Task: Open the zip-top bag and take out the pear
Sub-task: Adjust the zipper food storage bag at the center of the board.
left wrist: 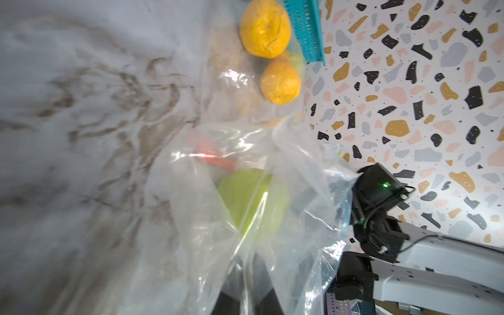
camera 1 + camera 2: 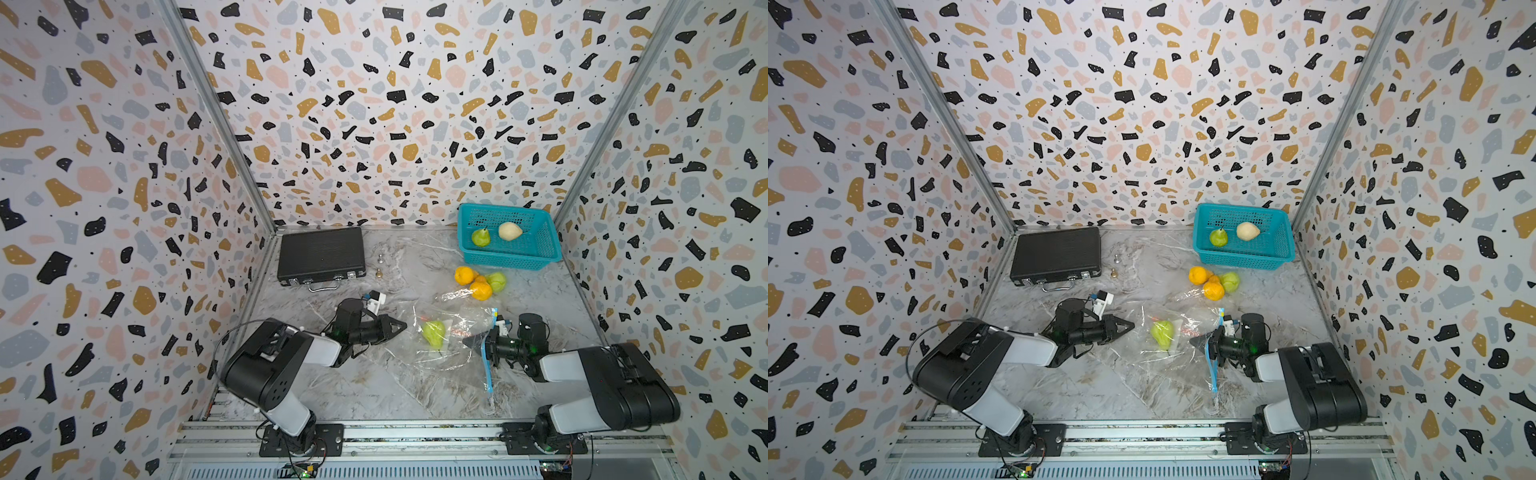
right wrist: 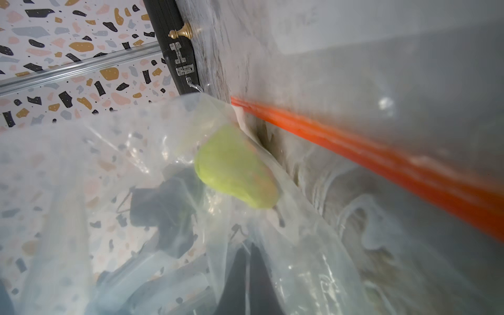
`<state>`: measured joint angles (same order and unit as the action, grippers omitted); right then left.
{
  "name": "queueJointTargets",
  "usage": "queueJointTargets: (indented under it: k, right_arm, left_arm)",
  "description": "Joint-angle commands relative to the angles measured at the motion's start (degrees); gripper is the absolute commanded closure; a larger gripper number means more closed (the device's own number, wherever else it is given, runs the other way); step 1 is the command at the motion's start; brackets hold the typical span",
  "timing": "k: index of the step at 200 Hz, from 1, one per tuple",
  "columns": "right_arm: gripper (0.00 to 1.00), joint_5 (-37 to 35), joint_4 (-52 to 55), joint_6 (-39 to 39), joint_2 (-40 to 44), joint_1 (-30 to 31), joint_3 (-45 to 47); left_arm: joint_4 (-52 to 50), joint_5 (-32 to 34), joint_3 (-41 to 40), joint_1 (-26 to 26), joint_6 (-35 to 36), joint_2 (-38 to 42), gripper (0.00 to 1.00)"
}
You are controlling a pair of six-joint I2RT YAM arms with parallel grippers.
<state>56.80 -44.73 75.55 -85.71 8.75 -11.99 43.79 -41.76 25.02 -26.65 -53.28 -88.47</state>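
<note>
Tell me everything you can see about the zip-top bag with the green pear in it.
The zip-top bag is clear, crinkled plastic, lying slack on the marble table. A blue zip strip runs along its end by the right gripper; an orange strip shows on it. The green pear lies in it. Both that gripper and the left gripper look shut on its film.

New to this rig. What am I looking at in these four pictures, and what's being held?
Two robot arms on a marble table. Two pictures look down from overhead, nearly identical; the other two come from cameras on each arm's wrist. A clear zip-top bag with a green pear inside lies between them. The left gripper and right gripper are both shut, each seemingly pinching the bag's film. Farther back: a black case, a teal basket with two fruits, and oranges.
</note>
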Motion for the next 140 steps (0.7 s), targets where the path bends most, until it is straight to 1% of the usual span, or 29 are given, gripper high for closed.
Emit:
queueJointTargets:
  k: [1,13,16,25,34,51,72,88,119,140]
  right_arm:
    - [0.90,0.6,-12.8,3.2,-4.1,0.3,-1.7]
    - [0.89,0.7,-16.4,4.2,-6.3,0.3,-1.7]
    - [0.88,0.9,-17.5,4.7,-6.8,0.3,-1.8]
    - [0.85,1.4,-21.7,6.9,-8.8,0.3,-1.9]
    - [0.82,1.7,-27.0,9.5,-10.7,0.3,-1.9]
    - [0.74,2.9,-36.8,14.0,-15.0,0.3,-2.0]
    - [0.63,3.8,-37.0,12.3,-17.4,0.4,-2.2]
    - [0.51,4.4,-37.0,11.2,-17.3,0.3,-2.0]
    - [0.39,5.7,-37.0,11.0,-17.7,0.3,-2.4]
    - [0.29,6.6,-37.0,9.2,-19.4,0.3,-1.6]
  left_arm:
    - [-6.8,0.4,2.9,-1.8,0.5,8.7,0.89]
    - [-15.5,1.6,5.4,-2.6,2.8,13.6,0.89]
    - [-17.7,1.9,6.1,-2.9,4.6,14.6,0.89]
    - [-22.1,2.4,7.8,-3.5,6.3,17.0,0.89]
    - [-23.8,2.3,8.7,-3.8,6.5,18.2,0.89]
    - [-23.6,2.3,9.0,-3.9,5.8,18.3,0.90]
    - [-21.3,1.4,9.7,-4.2,4.2,16.8,0.90]
    - [-21.2,1.7,10.5,-4.6,4.2,16.5,0.90]
    - [-19.9,2.2,10.0,-4.6,4.2,14.1,0.90]
    - [-19.3,2.8,9.1,-4.6,4.6,12.6,0.90]
